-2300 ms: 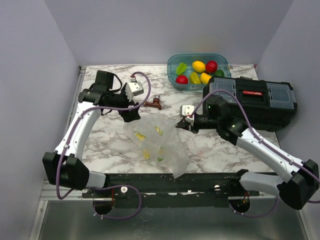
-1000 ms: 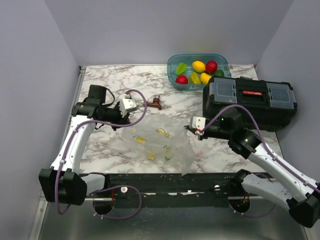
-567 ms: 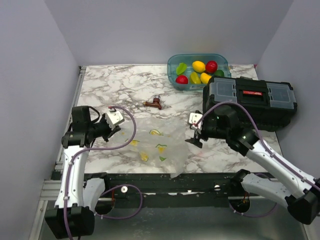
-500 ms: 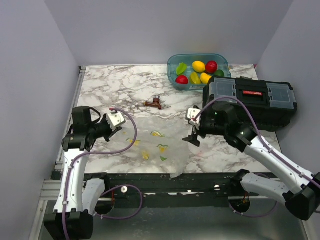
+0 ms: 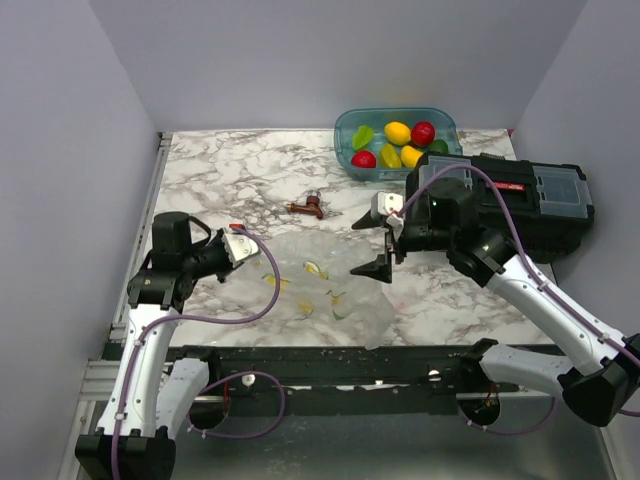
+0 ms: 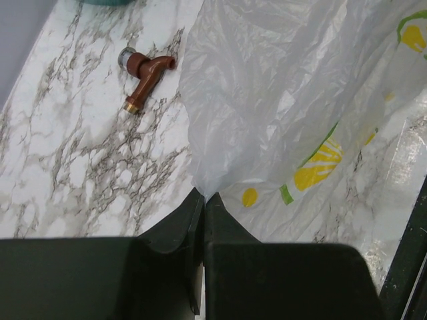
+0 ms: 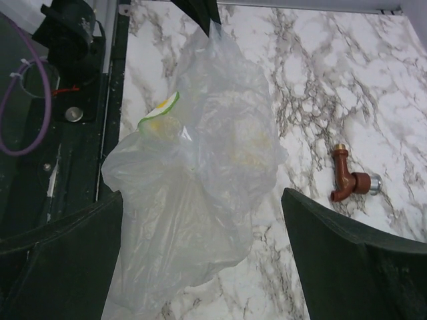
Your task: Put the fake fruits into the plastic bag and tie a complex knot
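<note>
The plastic bag [image 5: 322, 292], clear film with citrus-slice prints, lies crumpled on the marble table between the arms. My left gripper [image 5: 241, 262] is shut on its left edge; in the left wrist view the film [image 6: 280, 100] runs straight into the pinched jaws of that gripper [image 6: 203, 197]. My right gripper [image 5: 370, 246] hangs open above the bag's right side, holding nothing, with the bag [image 7: 207, 167] below and between its spread fingers [image 7: 60, 257]. The fake fruits [image 5: 398, 142], yellow, red and green, sit in the teal tub at the back. The knot is out of view.
A black toolbox [image 5: 505, 200] stands at the right, behind the right arm. The teal tub [image 5: 345, 130] is just behind it. A small brown tap fitting [image 5: 305, 207] lies on the marble behind the bag, also seen in the right wrist view [image 7: 350, 179]. The table's dark front rail [image 5: 330, 355] runs below the bag.
My right gripper has opened, let go of the bag's right edge and lifted away. The left gripper, now shut on the film, moved toward the near left. The bag now lies puffed up.
</note>
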Robot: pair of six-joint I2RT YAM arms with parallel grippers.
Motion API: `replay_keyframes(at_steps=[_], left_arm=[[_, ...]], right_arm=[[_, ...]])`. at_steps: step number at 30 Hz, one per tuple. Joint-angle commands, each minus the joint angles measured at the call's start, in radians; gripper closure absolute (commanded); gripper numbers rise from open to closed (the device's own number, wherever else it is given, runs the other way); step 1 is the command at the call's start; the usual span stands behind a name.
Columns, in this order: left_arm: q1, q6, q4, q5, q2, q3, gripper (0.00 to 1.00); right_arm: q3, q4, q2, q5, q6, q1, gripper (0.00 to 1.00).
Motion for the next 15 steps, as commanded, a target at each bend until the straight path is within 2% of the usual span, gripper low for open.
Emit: replay_keyframes(at_steps=[1,10,15], left_arm=[[-0.007,0.025,0.006,-0.017,0.006,0.035,1.00],[-0.008,0.019,-0.017,-0.014,0.009,0.042,1.00],[-0.012,0.006,-0.011,0.004,0.002,0.041,1.00]], right_arm=[[0.054,-0.076,0.017,-0.115,-0.020,0.000,0.00],[0.060,-0.164,0.060,-0.157,-0.026,0.001,0.00],[-0.029,0.019,0.071,-0.029,0.054,0.003,0.02]])
